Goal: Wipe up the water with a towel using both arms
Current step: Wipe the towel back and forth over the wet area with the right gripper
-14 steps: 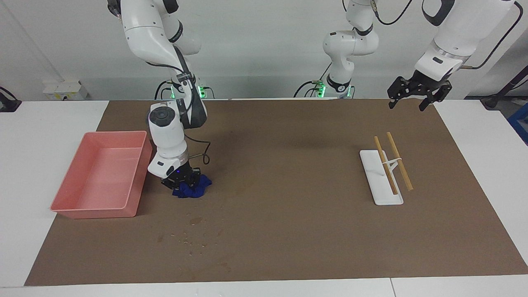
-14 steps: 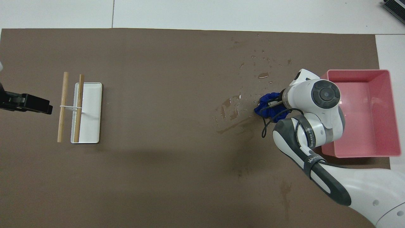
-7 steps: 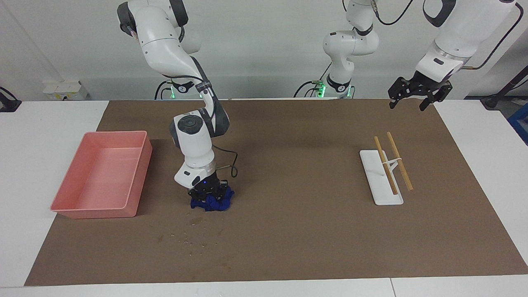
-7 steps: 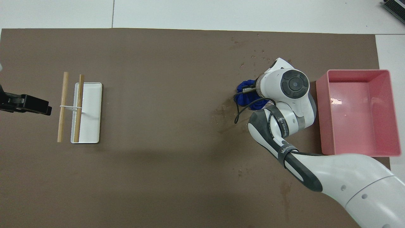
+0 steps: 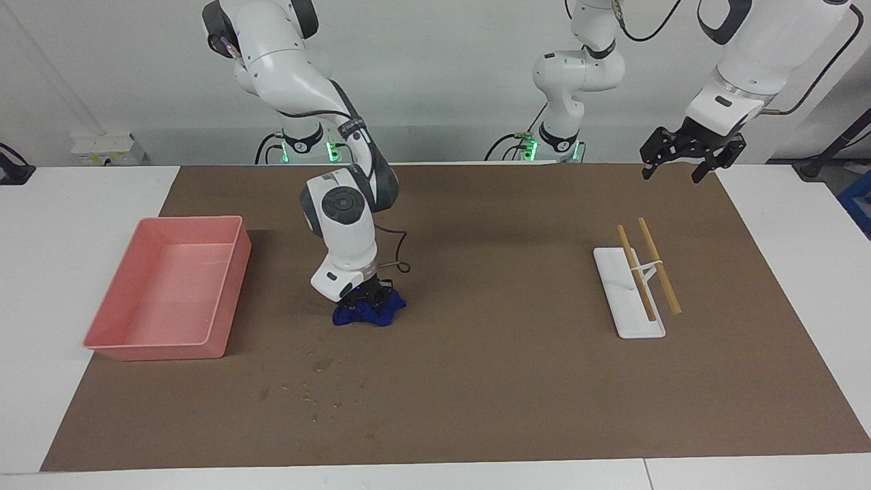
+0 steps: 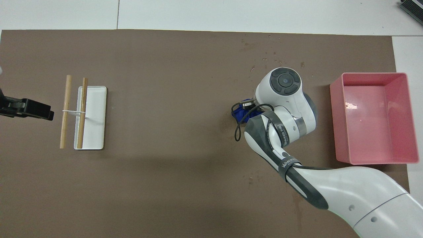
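The deep-blue towel (image 5: 371, 316) lies crumpled on the brown mat. My right gripper (image 5: 368, 297) is shut on the towel from above and presses it to the mat. In the overhead view only an edge of the towel (image 6: 238, 114) shows beside the right arm's wrist, which hides the gripper. The water (image 5: 321, 366) is a small dark blotch with scattered droplets, farther from the robots than the towel; droplets of the water (image 6: 273, 55) also show in the overhead view. My left gripper (image 5: 682, 165) is open and empty, raised over the mat's edge at the left arm's end (image 6: 30, 109), waiting.
A pink bin (image 5: 239, 264) stands beside the towel toward the right arm's end of the table (image 6: 333, 114). A white flat rack (image 5: 629, 309) with two wooden sticks lies toward the left arm's end (image 6: 96, 112). The brown mat (image 5: 490, 286) covers the table.
My right gripper has dragged the towel across the mat away from the pink bin toward the left arm's end, in a short curve. The left arm has not moved.
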Robot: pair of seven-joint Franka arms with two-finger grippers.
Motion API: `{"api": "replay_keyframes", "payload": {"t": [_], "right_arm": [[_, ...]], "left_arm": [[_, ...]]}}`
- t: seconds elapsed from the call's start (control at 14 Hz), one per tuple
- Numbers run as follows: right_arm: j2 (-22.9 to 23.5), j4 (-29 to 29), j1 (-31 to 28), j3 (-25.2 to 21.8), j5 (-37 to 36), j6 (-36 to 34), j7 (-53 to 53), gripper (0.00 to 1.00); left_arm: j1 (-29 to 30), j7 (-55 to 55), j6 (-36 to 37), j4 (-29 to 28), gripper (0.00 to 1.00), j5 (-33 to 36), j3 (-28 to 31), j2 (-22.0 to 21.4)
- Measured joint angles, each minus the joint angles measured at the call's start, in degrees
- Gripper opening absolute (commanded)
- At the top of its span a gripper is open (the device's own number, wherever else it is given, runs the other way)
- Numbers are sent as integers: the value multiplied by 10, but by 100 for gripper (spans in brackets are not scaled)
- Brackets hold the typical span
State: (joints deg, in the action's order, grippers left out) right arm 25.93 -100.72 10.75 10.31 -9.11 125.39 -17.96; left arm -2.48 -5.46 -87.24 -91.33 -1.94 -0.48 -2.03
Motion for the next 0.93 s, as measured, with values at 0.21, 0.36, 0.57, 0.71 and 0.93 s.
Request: {"api": "replay_keyframes", "payload": {"t": [0.21, 0.36, 0.57, 0.71, 0.93], "right_arm": [[-15, -6, -29, -2, 1, -29, 57, 0], [-15, -13, -49, -2, 1, -23, 92, 0], [-15, -24, -67, -2, 1, 7, 151, 0], [-15, -29, -76, -2, -14, 41, 174, 0], [-7, -34, -76, -2, -46, 102, 176, 0]], "left_arm": [[0, 0, 0, 0, 100, 0, 0, 0], [0, 0, 0, 0, 100, 0, 0, 0], [0, 0, 0, 0, 100, 0, 0, 0], [0, 0, 0, 0, 100, 0, 0, 0], [0, 0, 0, 0, 100, 0, 0, 0]]}}
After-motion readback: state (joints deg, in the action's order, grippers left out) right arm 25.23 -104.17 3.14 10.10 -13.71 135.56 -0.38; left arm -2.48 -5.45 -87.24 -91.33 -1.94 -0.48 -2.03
